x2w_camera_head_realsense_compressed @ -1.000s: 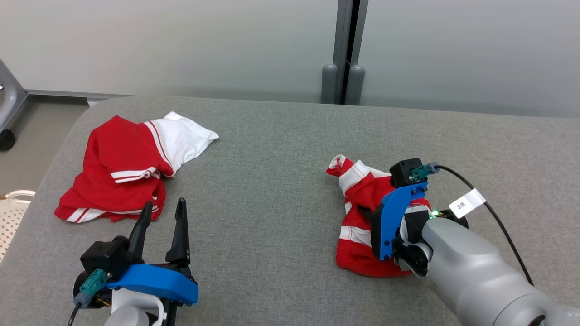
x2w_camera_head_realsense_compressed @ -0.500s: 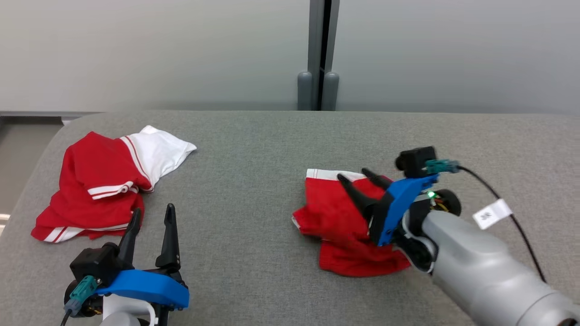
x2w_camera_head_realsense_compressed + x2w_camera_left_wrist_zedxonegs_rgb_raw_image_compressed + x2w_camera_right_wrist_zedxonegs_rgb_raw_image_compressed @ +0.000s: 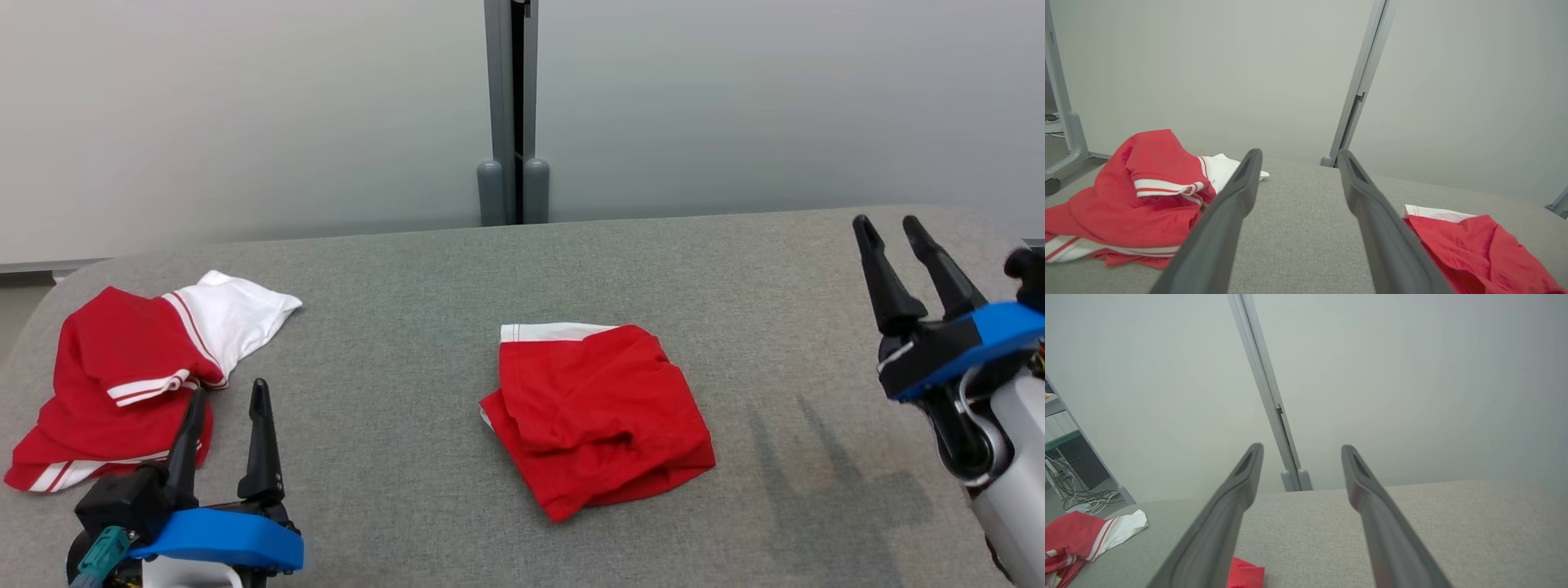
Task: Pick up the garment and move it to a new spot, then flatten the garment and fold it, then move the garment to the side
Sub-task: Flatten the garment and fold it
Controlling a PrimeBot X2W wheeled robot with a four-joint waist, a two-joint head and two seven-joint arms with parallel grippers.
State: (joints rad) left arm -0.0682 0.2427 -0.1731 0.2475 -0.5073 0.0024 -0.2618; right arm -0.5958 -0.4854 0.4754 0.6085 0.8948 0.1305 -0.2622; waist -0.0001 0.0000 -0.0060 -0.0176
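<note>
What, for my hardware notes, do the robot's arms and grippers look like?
Both the left gripper and right gripper have two long, tapered black fingers on a black base with a blue bracket. A teal connector sits on the left one; the right forearm is pale grey.

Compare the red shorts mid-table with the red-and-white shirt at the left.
The red shorts lie fairly flat and compact; the red-and-white shirt is a crumpled heap. The shorts show one white band; the shirt has a white sleeve and striped trim. Both are red and rest on the grey table.
</note>
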